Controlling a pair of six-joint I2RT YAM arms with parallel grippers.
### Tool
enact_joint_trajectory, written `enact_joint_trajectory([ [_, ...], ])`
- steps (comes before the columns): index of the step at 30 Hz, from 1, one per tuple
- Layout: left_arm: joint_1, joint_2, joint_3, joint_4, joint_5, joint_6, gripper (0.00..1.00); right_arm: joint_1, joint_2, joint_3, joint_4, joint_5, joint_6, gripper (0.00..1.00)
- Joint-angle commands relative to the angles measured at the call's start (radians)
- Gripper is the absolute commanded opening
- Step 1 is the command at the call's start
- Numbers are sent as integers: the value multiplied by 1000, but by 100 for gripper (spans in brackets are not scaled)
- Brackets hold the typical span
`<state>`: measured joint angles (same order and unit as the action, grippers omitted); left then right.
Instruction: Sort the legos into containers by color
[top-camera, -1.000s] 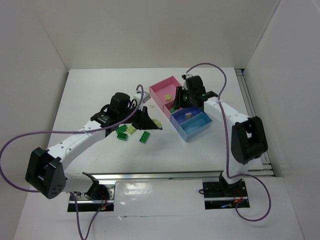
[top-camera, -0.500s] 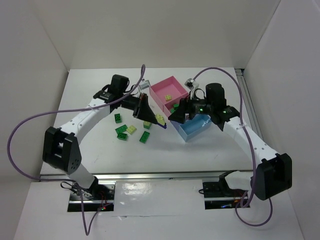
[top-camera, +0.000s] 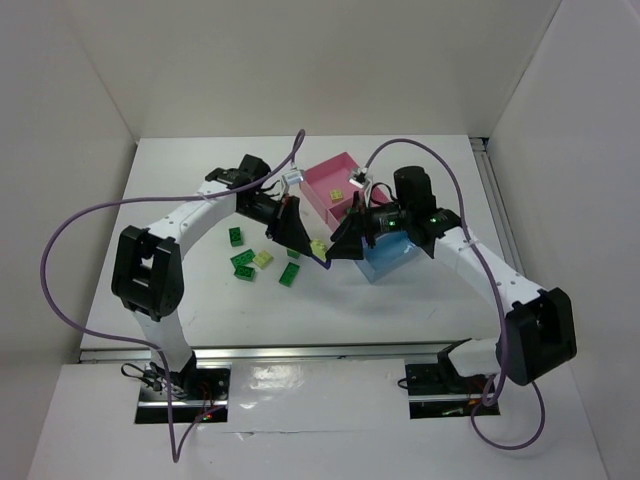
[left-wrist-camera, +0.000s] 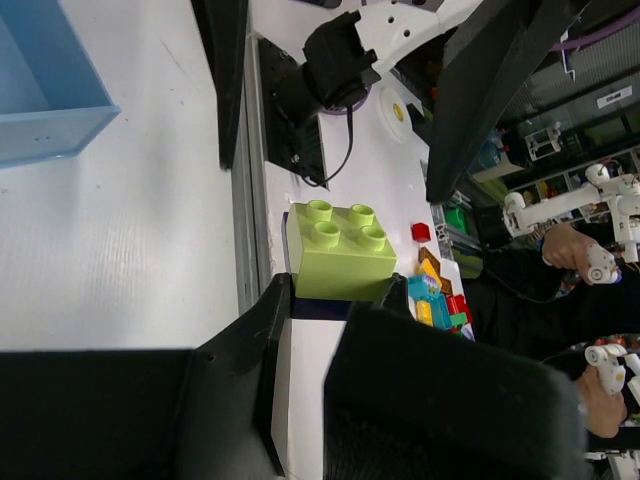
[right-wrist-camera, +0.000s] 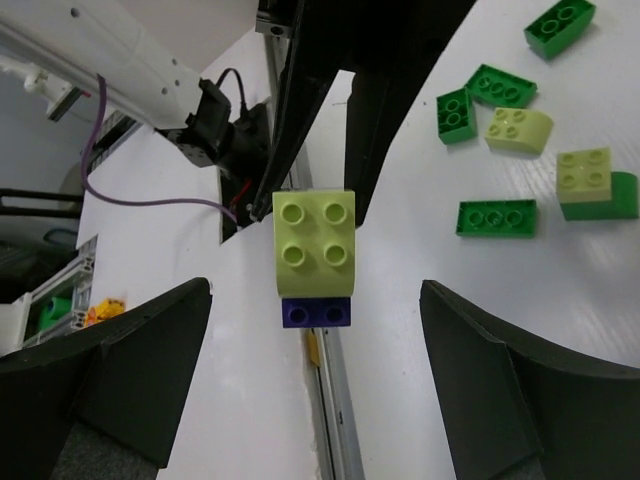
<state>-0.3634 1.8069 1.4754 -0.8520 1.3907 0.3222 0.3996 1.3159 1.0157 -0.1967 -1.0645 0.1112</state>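
My left gripper (top-camera: 303, 238) is shut on a stack of two legos, a pale yellow-green brick (left-wrist-camera: 340, 245) joined to a dark blue one (right-wrist-camera: 316, 313). It holds the stack above the table, just left of the containers. The right gripper (top-camera: 345, 240) faces that stack with its fingers (right-wrist-camera: 130, 370) wide open on either side, touching nothing. Several dark green legos (right-wrist-camera: 497, 216) and pale ones (right-wrist-camera: 519, 128) lie loose on the table. A pink tray (top-camera: 322, 176) holds a yellow-green brick (top-camera: 337, 193). A light blue tray (top-camera: 395, 260) sits at the row's near end.
The right arm (top-camera: 470, 262) hangs over the middle trays and hides them. Loose bricks (top-camera: 243, 263) lie under and left of the left gripper. A purple cable (top-camera: 60, 250) loops wide to the left. A metal rail (top-camera: 300, 352) runs along the near table edge.
The right gripper swung left off the trays toward the left gripper and opened wide. The left gripper held the stack nearly in place.
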Motion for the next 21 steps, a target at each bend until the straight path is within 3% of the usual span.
enact_joint_trajectory([
  [1,1,5,37,-42,71,89,0,28,35,61,65,-41,13,92],
  [5,1,5,37,-42,71,89,0,87,71,89,56,10,13,94],
  [9,1,5,37,-42,71,89,0,87,89,98,95,31,38,84],
  [14,1,-4,37,-42,71,89,0,87,109,124,73,43,41,62],
  [15,1,-4,37,-42,62,89,0,87,118,133,62,43,41,52],
  [21,1,-14,37,-42,62,89,0,87,128,142,52,34,41,23],
])
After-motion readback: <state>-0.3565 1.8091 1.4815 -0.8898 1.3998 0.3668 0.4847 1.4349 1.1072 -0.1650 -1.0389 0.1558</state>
